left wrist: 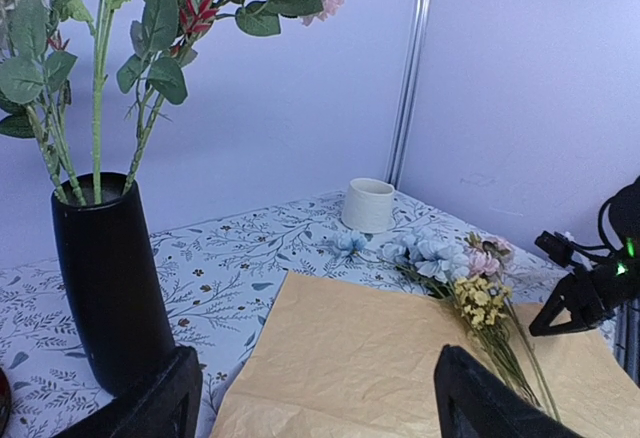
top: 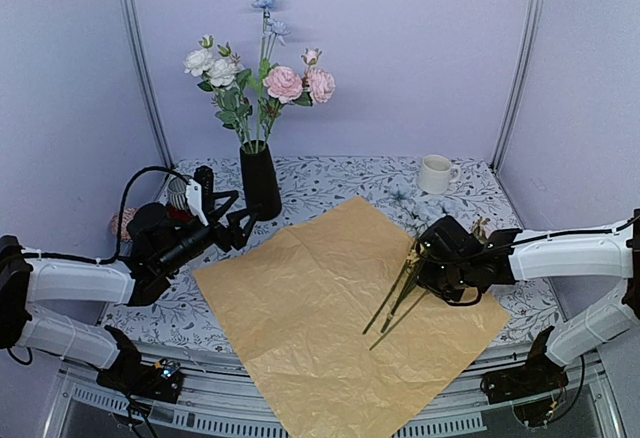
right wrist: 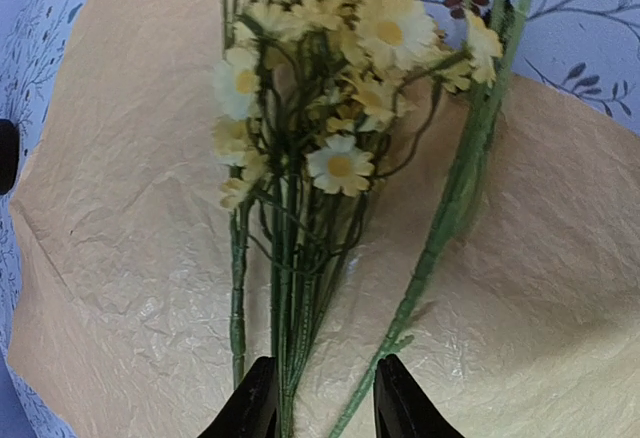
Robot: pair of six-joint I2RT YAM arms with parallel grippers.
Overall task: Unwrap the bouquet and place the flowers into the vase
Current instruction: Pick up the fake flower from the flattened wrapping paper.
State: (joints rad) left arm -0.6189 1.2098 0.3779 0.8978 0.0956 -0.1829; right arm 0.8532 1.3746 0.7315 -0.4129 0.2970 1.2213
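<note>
The bouquet lies unwrapped: its tan paper (top: pixel 330 308) (left wrist: pixel 400 358) (right wrist: pixel 120 258) is spread flat on the table. Several flowers (top: pixel 265 73) stand in the black vase (top: pixel 260 183) (left wrist: pixel 110 278) at the back left. The other flowers (top: pixel 400 293) (left wrist: pixel 480 303), yellow blooms (right wrist: pixel 310 108) on green stems, lie on the paper's right side. My right gripper (top: pixel 418 263) (right wrist: pixel 322 388) straddles their stems, jaws narrowed, with paper still showing between stems and fingers. My left gripper (top: pixel 235 220) (left wrist: pixel 310 398) hangs open and empty beside the vase, above the paper's left corner.
A white mug (top: pixel 435 173) (left wrist: pixel 368 205) stands at the back right. A striped grey-white object (top: pixel 178 193) on a red base sits behind my left arm. Blue and pink blooms (left wrist: pixel 430 253) lie past the paper's far edge. Walls close in on three sides.
</note>
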